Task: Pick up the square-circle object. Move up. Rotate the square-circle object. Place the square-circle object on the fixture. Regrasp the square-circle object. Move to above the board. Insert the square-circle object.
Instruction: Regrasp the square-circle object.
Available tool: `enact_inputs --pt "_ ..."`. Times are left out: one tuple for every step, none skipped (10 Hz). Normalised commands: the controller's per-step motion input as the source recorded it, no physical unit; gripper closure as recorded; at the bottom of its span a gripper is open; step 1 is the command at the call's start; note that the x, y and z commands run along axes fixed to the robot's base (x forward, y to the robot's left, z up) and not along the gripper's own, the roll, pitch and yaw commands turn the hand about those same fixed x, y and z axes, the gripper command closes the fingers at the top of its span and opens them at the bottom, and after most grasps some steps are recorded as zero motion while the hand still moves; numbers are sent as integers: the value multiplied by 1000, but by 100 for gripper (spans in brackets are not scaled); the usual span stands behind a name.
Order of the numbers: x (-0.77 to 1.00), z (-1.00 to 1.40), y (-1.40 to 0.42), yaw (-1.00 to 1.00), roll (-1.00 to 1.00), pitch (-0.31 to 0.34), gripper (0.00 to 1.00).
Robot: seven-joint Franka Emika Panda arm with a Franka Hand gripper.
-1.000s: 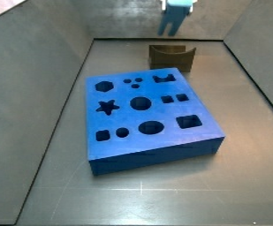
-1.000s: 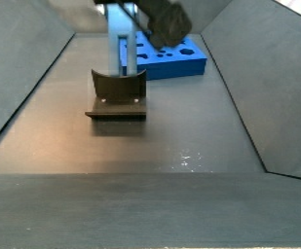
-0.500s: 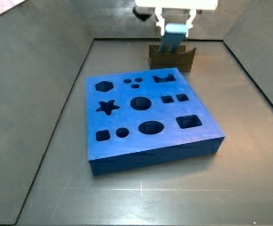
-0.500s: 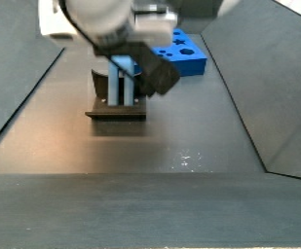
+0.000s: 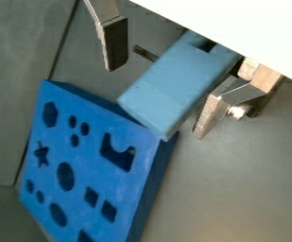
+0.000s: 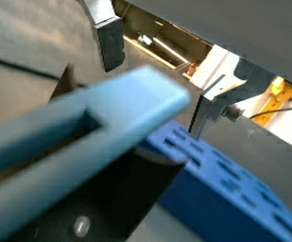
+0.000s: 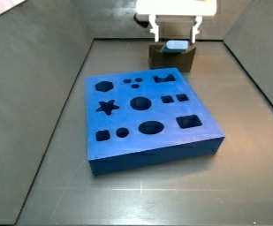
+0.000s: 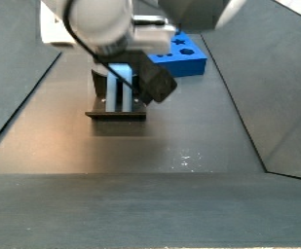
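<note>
The square-circle object (image 7: 175,44), a light grey-blue peg, rests in the notch of the dark fixture (image 7: 174,60) at the back of the floor. My gripper (image 7: 177,37) is just above it, open, with one finger on each side of the peg and a gap showing. In a wrist view the peg (image 5: 174,83) lies between the spread fingers (image 5: 111,43). It also shows large and blurred in a wrist view (image 6: 97,118), over the fixture (image 6: 111,203). In a side view the peg (image 8: 120,83) stands in the fixture (image 8: 116,109) under the gripper (image 8: 130,70).
The blue board (image 7: 150,115) with its dark cutouts lies on the floor in front of the fixture. It also shows in the other views (image 5: 85,170) (image 6: 224,194) (image 8: 181,58). Grey walls slope up on both sides.
The gripper came down with the peg onto the fixture. Its fingers have spread and let go of the peg, which now sits lower in the notch.
</note>
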Motion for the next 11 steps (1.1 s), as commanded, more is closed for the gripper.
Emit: enact_inputs --pt "-16 1000 6 -2 19 -33 0" --pt "-24 1000 5 16 29 -18 0" --pt "-29 1000 7 26 30 0 0" --pt "-34 946 11 28 29 12 0" --pt "-30 694 13 28 29 36 0" --pt "-26 502 13 23 30 54 0" --pt "-24 245 13 10 35 73 0" --pt "-1000 0 0 -50 12 12 0" --pt "-1000 -43 1 -77 -5 -21 0" --pt "-1000 -21 1 -79 3 -46 0" --pt "-1000 -19 2 -66 7 -64 0"
